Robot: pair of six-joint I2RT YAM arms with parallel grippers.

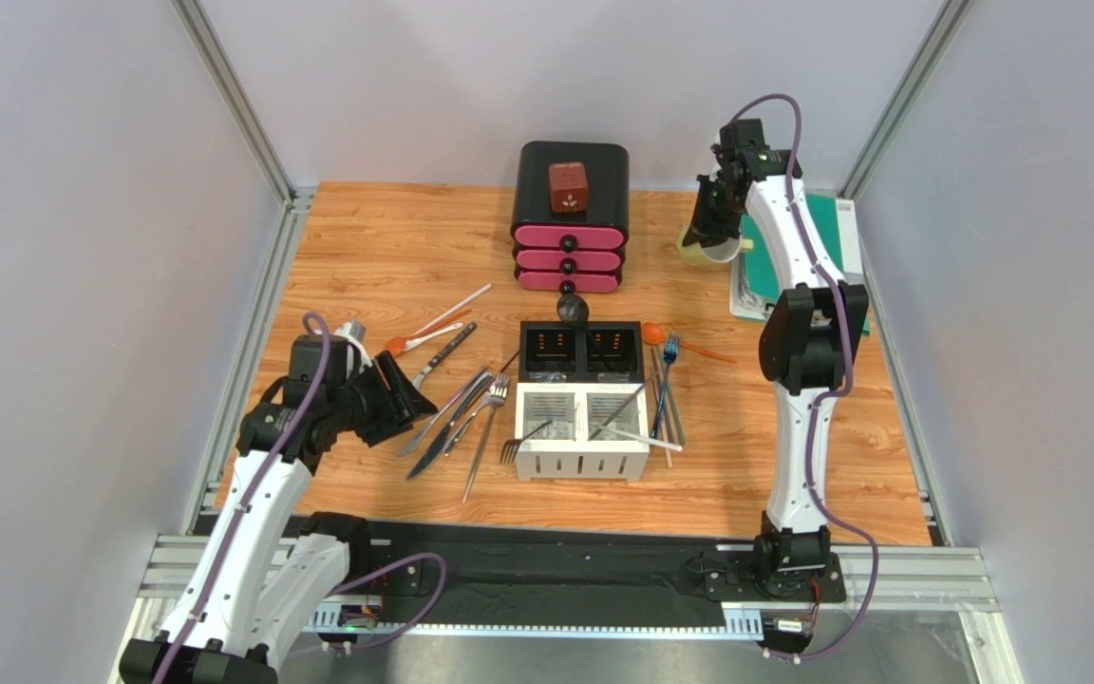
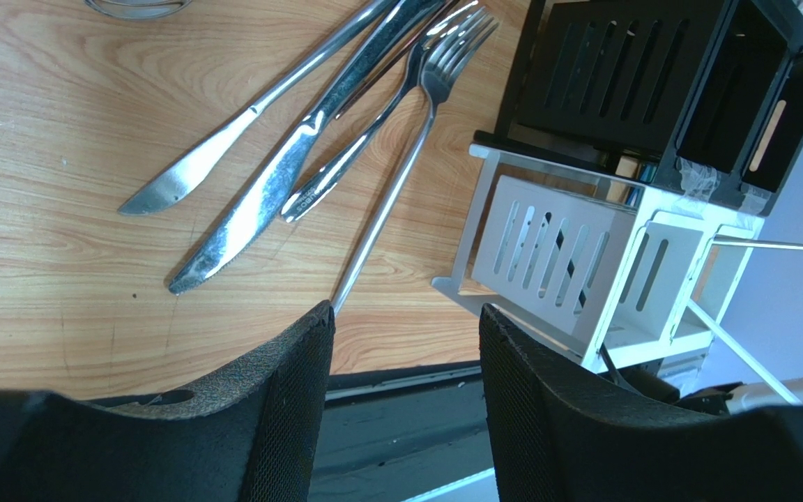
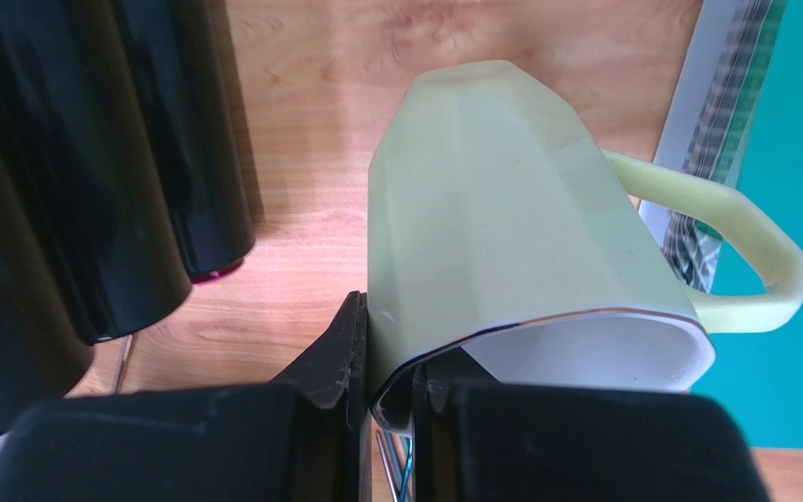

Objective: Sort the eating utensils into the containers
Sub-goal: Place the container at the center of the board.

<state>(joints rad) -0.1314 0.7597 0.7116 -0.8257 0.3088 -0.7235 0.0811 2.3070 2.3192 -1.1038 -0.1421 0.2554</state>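
Note:
The caddy [image 1: 583, 459] stands mid-table, two black compartments behind two white ones; a few utensils lie in the white ones. Silver knives and forks [image 1: 456, 415] lie just left of it. An orange spoon [image 1: 399, 345] and a white spoon [image 1: 462, 302] lie further left. Chopsticks and other thin utensils [image 1: 667, 396] lie to its right. My left gripper [image 1: 403, 394] is open and empty by the knives; its wrist view shows the knives [image 2: 270, 188], a fork [image 2: 416, 136] and the caddy's white side [image 2: 563, 251] ahead of the gripper [image 2: 406, 319]. My right gripper [image 1: 710, 235] is shut on the pale green mug's rim [image 3: 500, 230], the wall pinched in the gripper [image 3: 390, 361].
A black-and-pink drawer box [image 1: 570, 214] stands at the back centre, with a brown block on top; it also shows in the right wrist view [image 3: 81, 157]. A green mat [image 1: 795, 257] lies at the back right. A black spoon [image 1: 570, 307] stands in the caddy's black part.

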